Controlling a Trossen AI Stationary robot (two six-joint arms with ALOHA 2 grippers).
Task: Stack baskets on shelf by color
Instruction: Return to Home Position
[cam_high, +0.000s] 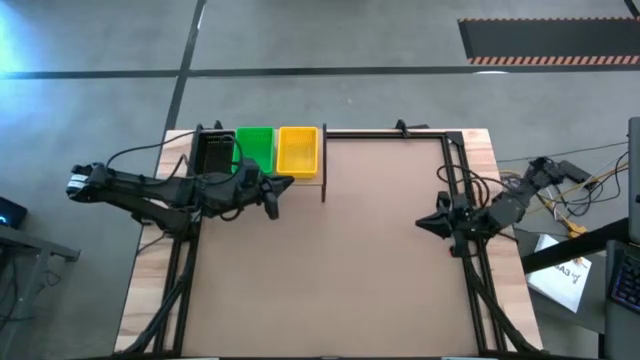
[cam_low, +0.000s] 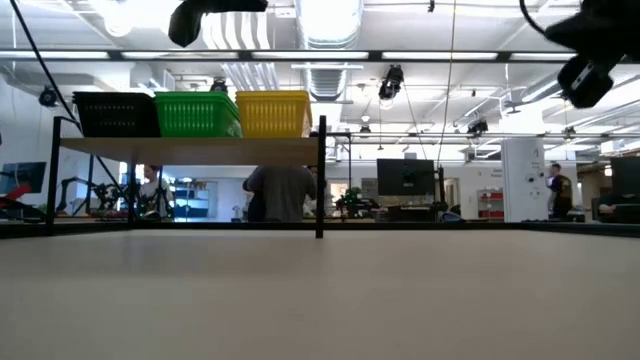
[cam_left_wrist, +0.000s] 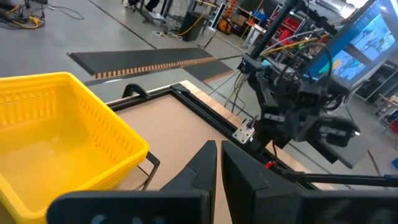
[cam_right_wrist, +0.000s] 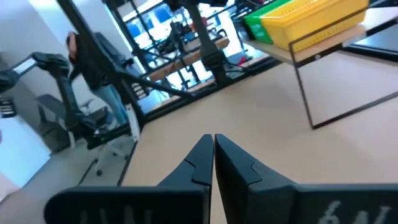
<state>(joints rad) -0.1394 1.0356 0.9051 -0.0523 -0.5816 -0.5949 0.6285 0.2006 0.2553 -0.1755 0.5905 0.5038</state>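
Observation:
Three stacks of baskets stand side by side on the raised pale-wood shelf (cam_low: 190, 150) at the table's far left: black (cam_high: 213, 152), green (cam_high: 255, 147) and yellow (cam_high: 297, 150). The low view shows them in a row, black (cam_low: 115, 114), green (cam_low: 197, 113), yellow (cam_low: 272, 112). My left gripper (cam_high: 280, 192) hovers shut just near of the shelf, beside the yellow stack (cam_left_wrist: 56, 137). My right gripper (cam_high: 422, 222) is shut and hangs above the table's right side, pointing toward the shelf.
The shelf stands on thin black metal legs (cam_low: 320, 180) with open space beneath it. Black frame rails (cam_high: 455, 170) run along the table's far and right sides. The brown tabletop (cam_high: 340, 270) stretches between the arms. People and equipment show in the room behind.

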